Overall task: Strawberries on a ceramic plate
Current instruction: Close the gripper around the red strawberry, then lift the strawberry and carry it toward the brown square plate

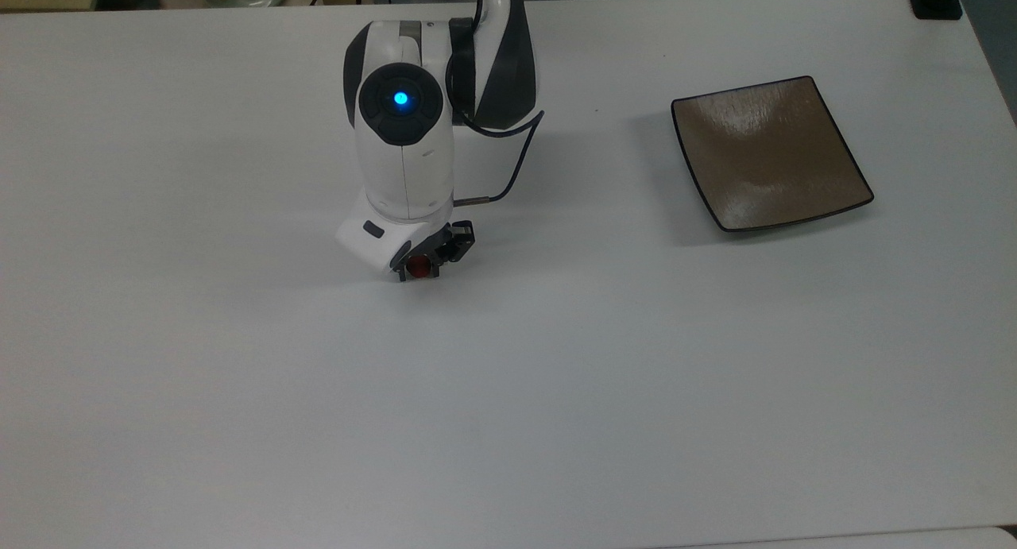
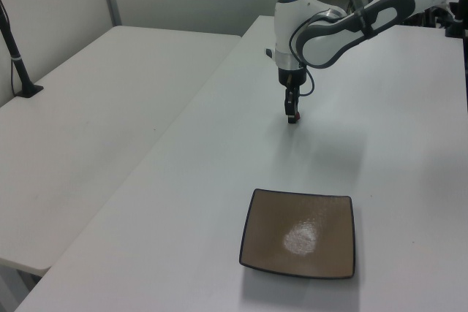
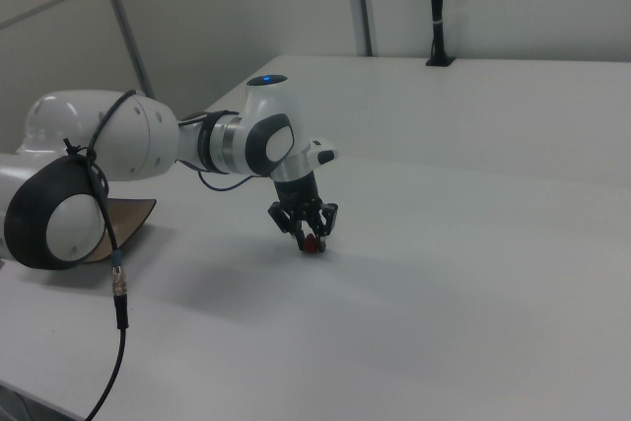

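Closing my hand [image 1: 422, 271] around the strawberry [image 1: 419, 270] on the white worktop [image 1: 238, 374], fingers narrow against it. Lifting and carrying remain: the ceramic plate [image 1: 768, 153] sits bare, well apart at the top view's right.

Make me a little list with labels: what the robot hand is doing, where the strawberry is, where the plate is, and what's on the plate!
robot hand: the gripper is down at the table, fingers closed around the berry
strawberry: the small red strawberry sits between the fingers, at table level
plate: the square brown ceramic plate is far off toward the top view's right
on the plate: nothing yet
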Available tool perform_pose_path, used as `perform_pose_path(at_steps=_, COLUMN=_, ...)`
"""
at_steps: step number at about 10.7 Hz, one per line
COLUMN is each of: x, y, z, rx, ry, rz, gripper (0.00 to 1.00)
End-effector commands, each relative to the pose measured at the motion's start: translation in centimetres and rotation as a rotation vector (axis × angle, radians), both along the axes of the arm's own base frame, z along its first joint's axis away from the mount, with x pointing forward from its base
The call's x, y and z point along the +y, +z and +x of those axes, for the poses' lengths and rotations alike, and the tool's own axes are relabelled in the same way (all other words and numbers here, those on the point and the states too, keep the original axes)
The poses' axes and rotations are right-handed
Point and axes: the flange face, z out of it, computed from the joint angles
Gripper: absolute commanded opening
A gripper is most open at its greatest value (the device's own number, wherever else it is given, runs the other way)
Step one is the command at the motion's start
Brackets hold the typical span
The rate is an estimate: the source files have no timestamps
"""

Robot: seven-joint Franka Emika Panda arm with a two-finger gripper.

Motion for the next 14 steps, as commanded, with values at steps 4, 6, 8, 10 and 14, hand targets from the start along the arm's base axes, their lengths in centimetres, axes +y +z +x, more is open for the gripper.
perform_pose_path(at_steps=4, x=-0.3, y=3.0, z=-1.3, rx=0.047, ry=0.017, rz=-0.021, gripper=0.14)
perform_pose_path(at_steps=6, x=-0.7, y=6.3, z=-2.1, rx=0.054, ry=0.008, rz=-0.022, gripper=0.14)
perform_pose_path(at_steps=8, x=-1.0, y=10.8, z=-3.2, rx=0.047, ry=-0.003, rz=-0.02, gripper=0.14)
perform_pose_path(at_steps=10, x=-0.6, y=15.6, z=-4.8, rx=0.032, ry=0.016, rz=-0.008, gripper=0.14)
perform_pose_path(at_steps=14, x=3.2, y=23.4, z=-7.7, rx=0.002, ry=0.05, rz=0.053, gripper=0.14)
